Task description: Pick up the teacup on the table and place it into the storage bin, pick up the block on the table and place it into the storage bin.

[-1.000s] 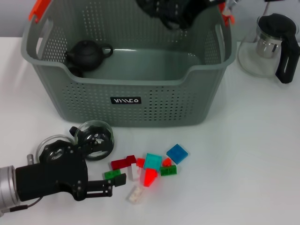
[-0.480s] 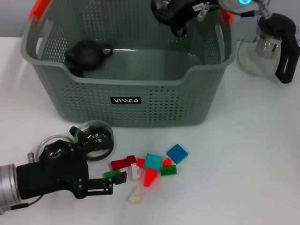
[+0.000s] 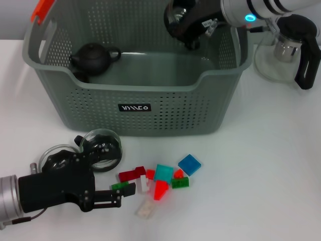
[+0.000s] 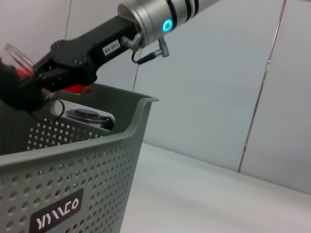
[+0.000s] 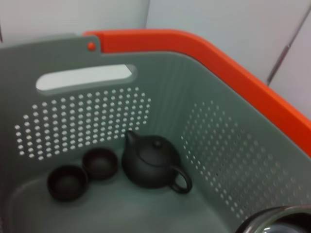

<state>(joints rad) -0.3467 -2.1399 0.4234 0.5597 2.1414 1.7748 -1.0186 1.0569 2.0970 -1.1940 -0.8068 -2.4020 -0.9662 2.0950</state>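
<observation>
I have the right gripper [image 3: 186, 24] over the storage bin's [image 3: 135, 108] far right corner, clamped on a glass teacup [image 3: 175, 12], which I judge needs lowering and releasing, while my left gripper [image 3: 120, 196], fully open, waits still above the table.

A white table [image 3: 261, 150] fills the head view, evenly lit. Behind it stands a pale grey wall [image 4: 218, 73] of flat panels with thin vertical seams.
</observation>
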